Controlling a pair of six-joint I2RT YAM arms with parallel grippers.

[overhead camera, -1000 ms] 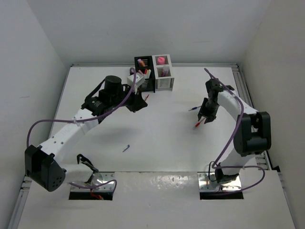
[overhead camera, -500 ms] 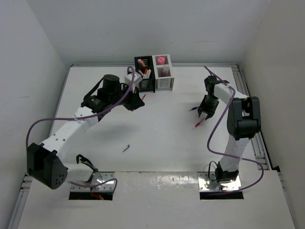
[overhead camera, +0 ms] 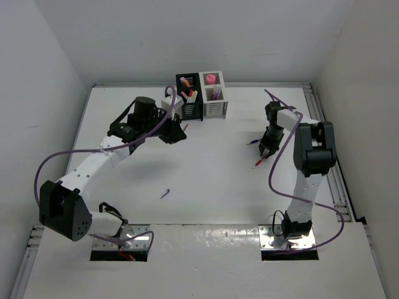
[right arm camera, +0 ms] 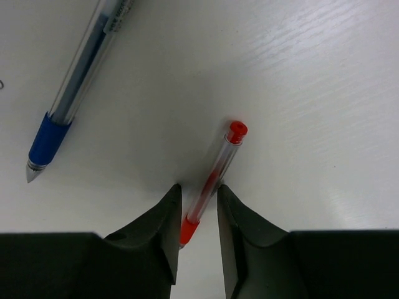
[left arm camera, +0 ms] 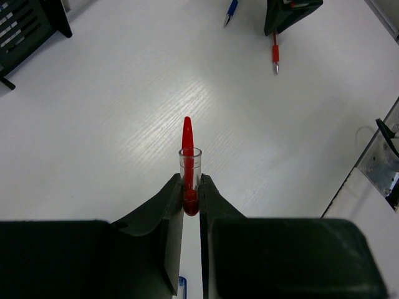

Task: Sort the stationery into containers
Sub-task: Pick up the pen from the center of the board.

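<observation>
My left gripper [overhead camera: 178, 132] is shut on a red pen [left arm camera: 187, 163] that points out ahead of the fingers, held above the table just in front of the black container [overhead camera: 189, 99]. The white container [overhead camera: 214, 97] is joined to its right, with a pink piece [overhead camera: 211, 78] in it; both hold several items. My right gripper [overhead camera: 267, 148] is down at the table, its jaws a little apart on either side of a second red pen [right arm camera: 212, 177], which lies askew between them. A blue pen [right arm camera: 75, 93] lies just to its left.
A small blue piece [overhead camera: 164, 194] lies on the table nearer the arm bases. In the left wrist view the black container [left arm camera: 25, 31] is at the far left and the right gripper [left arm camera: 290, 12] at the top. White walls border the table.
The right arm's elbow has swung in and upright while its gripper stayed over the red pen on the table. The left gripper, holding its red pen, shifted slightly left.
</observation>
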